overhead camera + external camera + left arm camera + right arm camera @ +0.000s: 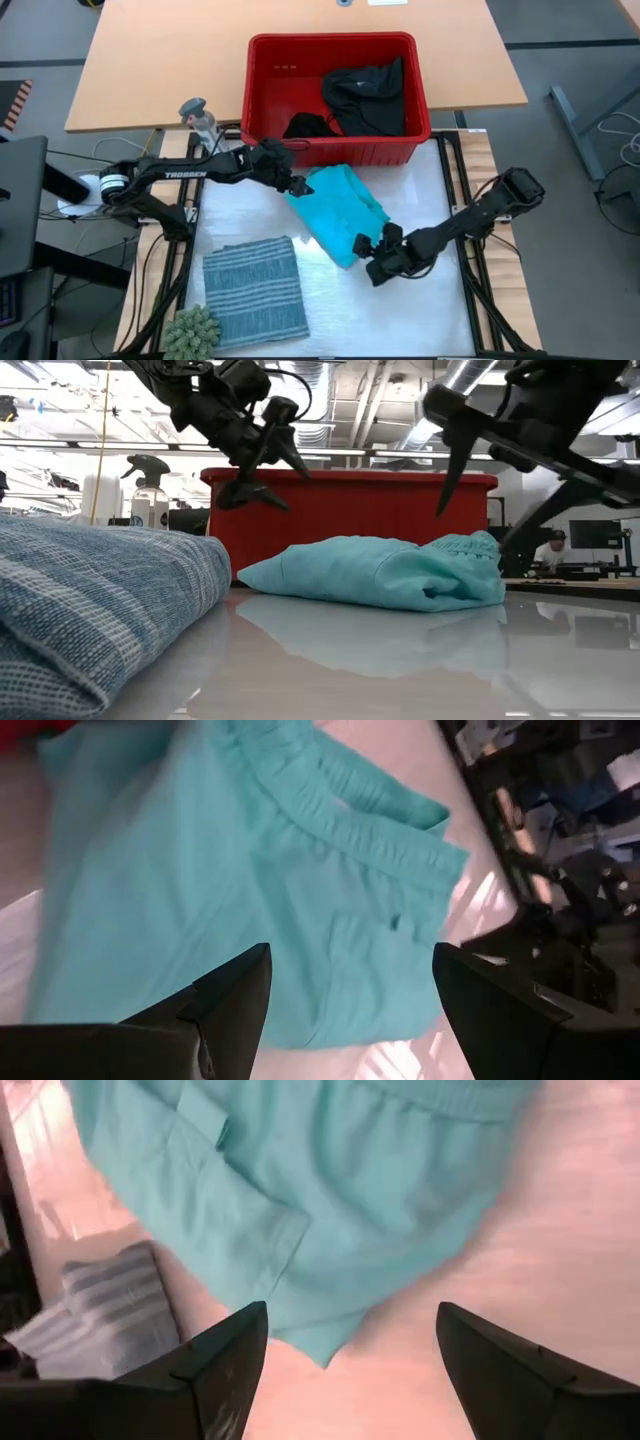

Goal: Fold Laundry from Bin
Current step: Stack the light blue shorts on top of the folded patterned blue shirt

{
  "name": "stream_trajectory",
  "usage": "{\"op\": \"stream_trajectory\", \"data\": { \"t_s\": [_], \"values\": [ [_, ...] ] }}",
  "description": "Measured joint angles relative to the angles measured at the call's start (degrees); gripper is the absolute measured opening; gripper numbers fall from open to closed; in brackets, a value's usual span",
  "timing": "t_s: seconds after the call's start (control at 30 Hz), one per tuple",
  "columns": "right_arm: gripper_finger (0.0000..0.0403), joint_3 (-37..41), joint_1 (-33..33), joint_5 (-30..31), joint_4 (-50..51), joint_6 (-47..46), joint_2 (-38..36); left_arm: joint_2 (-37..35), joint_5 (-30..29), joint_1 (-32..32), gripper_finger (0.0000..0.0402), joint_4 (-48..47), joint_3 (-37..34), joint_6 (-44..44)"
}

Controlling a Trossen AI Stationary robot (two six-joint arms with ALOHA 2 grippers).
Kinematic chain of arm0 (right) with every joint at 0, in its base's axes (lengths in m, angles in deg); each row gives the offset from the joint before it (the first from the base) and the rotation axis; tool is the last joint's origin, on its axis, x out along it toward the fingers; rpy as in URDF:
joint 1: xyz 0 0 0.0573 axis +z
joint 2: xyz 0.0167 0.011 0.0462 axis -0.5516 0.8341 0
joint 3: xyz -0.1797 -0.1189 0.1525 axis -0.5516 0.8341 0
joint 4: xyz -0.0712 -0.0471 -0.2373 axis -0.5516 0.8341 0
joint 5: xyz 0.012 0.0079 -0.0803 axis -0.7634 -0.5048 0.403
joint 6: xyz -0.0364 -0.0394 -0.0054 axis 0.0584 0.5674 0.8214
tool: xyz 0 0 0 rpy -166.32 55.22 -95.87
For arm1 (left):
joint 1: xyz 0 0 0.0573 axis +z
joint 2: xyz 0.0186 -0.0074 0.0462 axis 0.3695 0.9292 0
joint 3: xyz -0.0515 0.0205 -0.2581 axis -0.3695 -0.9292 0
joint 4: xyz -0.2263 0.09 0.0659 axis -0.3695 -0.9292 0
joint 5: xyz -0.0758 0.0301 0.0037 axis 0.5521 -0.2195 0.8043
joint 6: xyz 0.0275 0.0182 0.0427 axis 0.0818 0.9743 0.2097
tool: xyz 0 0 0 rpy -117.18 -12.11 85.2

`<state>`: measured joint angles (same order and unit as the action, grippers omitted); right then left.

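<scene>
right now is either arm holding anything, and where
Nothing is held. Both the left end effector and the right end effector are open, above the turquoise garment.

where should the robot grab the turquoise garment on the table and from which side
Probably at the turquoise garment's two ends, from above: it lies flat and folded on the table, with the left gripper open over its bin-side corner and the right gripper open over the opposite end.

It looks like a robot lab: bare pipes run across the ceiling, and cables lie on the floor.
</scene>
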<state>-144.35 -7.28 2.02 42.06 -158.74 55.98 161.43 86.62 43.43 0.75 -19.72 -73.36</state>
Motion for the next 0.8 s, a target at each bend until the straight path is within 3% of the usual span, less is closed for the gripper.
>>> {"op": "stream_trajectory", "data": {
  "t_s": [0.17, 0.53, 0.8],
  "values": [
    [0.0316, 0.06, 2.15, 0.16, 4.40, -4.98, 1.05, 0.07, -0.95, 0.43, 0.0265, 1.37, 0.02, -0.73],
    [0.0316, 0.06, -5.38, 0.50, 1.39, -4.32, 7.21, 0.09, -1.63, 0.66, 0.0265, -1.04, 0.02, -0.67],
    [0.0316, -0.24, -3.73, 0.39, -1.23, -4.29, 6.94, 0.09, -2.68, 0.75, 0.0265, -1.05, 0.02, -0.64]
  ]
}}
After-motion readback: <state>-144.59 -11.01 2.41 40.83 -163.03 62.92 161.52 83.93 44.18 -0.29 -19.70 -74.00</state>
